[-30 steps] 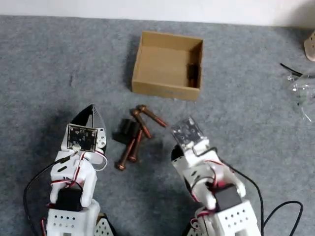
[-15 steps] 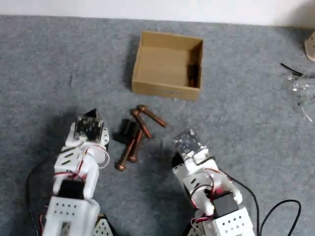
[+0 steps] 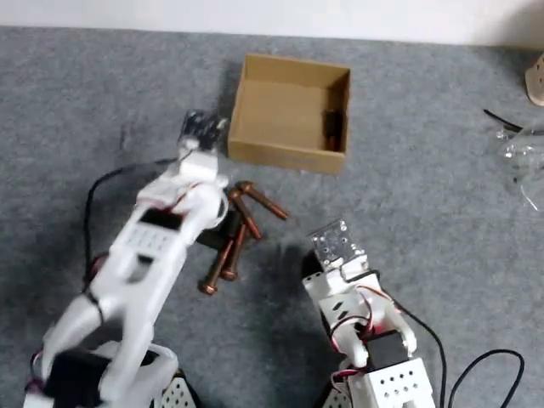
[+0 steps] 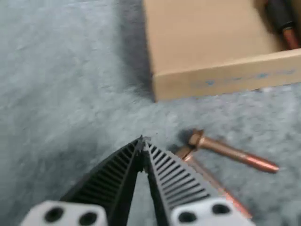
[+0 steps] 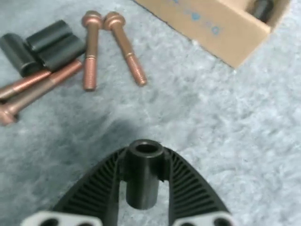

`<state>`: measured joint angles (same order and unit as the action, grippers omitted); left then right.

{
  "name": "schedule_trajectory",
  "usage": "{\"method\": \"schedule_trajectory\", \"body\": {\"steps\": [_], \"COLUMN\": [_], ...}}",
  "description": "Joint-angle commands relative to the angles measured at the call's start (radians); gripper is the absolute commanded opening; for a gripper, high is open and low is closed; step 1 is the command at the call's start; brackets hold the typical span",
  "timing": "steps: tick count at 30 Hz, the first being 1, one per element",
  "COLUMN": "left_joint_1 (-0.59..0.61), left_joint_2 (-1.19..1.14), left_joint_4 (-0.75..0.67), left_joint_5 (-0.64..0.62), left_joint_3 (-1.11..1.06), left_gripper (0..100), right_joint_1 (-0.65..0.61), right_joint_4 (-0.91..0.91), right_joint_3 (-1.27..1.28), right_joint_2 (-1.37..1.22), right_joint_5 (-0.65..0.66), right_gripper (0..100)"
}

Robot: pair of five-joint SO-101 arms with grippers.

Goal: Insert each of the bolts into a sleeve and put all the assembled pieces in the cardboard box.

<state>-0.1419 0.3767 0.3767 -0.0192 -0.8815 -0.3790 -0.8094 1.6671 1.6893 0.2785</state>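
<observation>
Since the earlier frame, we note the left arm (image 3: 157, 242) has swung out toward the cardboard box (image 3: 285, 155) at upper centre; bolts (image 3: 223, 259) lie mid-frame. Left wrist view: left gripper (image 4: 142, 141) clenched on nothing. Right wrist view: right gripper (image 5: 143, 156) grasps a black sleeve (image 5: 141, 188) at lower centre.

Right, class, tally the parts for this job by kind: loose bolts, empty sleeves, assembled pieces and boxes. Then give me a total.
Loose bolts: 4
Empty sleeves: 4, counting the sleeve in the right gripper
Bolt-in-sleeve piece, lying in the box: 1
Cardboard box: 1
Total: 10
</observation>
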Motion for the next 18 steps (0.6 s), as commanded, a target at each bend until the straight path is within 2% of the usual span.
{"method": "schedule_trajectory", "body": {"steps": [1,4,12,18], "left_joint_1": [-0.071,-0.101,-0.199,-0.242], "left_joint_2": [-0.081,-0.111,-0.177,-0.251], "left_joint_4": [0.137,0.203,0.203,0.201], "left_joint_5": [-0.031,-0.126,-0.468,-0.512], "left_joint_3": [0.220,0.292,0.341,0.341], "left_gripper": [1,1,1,1], "right_joint_1": [0.021,0.021,0.027,0.027], "right_joint_4": [0.041,0.041,0.041,0.041], "right_joint_3": [0.002,0.001,-0.001,-0.001], "right_joint_2": [0.015,0.015,0.015,0.015], "right_joint_5": [-0.009,-0.008,-0.006,-0.006], "right_gripper": [0.5,0.5,0.5,0.5]}}
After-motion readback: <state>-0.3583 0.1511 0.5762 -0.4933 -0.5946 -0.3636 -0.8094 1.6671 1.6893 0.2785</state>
